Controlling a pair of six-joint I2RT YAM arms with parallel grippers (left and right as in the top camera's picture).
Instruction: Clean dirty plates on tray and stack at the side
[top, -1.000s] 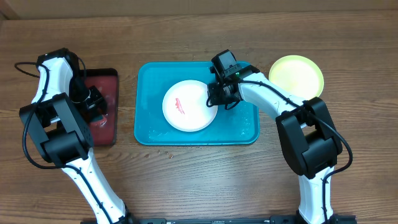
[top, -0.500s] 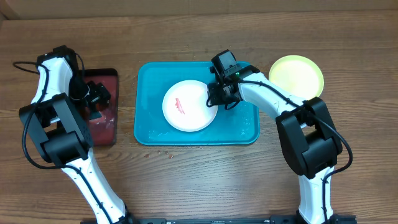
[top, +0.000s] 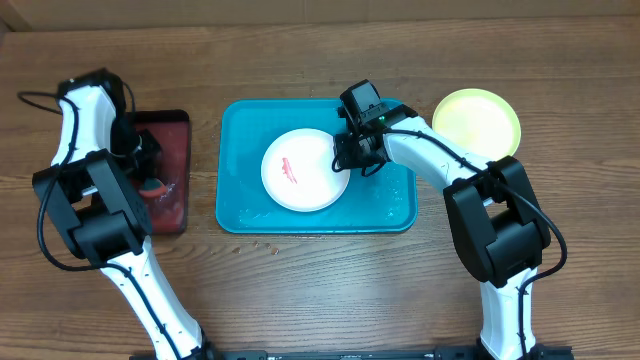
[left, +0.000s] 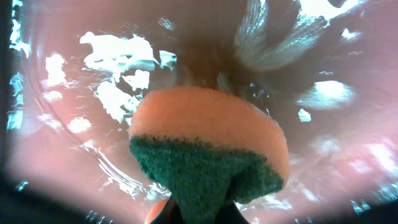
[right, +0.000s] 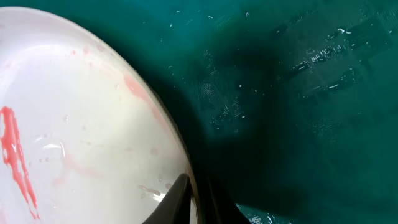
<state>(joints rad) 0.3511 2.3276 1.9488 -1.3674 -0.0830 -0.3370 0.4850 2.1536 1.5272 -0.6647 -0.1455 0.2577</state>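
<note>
The white plate (top: 305, 170), with a red smear, lies in the turquoise tray (top: 240, 205). My right gripper (top: 349, 156) is shut on the plate's right rim. In the right wrist view one finger lies over the white plate (right: 81, 124) and the other under it, at the right gripper (right: 198, 202), above the wet tray (right: 298, 93). A yellow-green plate (top: 476, 122) rests on the table to the right of the tray. My left gripper (top: 152, 184) hangs over the dark red tray, shut on an orange and green sponge (left: 208, 149) at the left gripper (left: 202, 216).
The dark red black-rimmed tray (top: 172, 135) sits left of the turquoise tray; its floor (left: 68, 124) is wet and glistening. Bare wooden table surrounds both trays. The two arm bases stand at the near edge.
My left gripper closed on the sponge over the dark red tray. The right gripper and the white plate have not moved.
</note>
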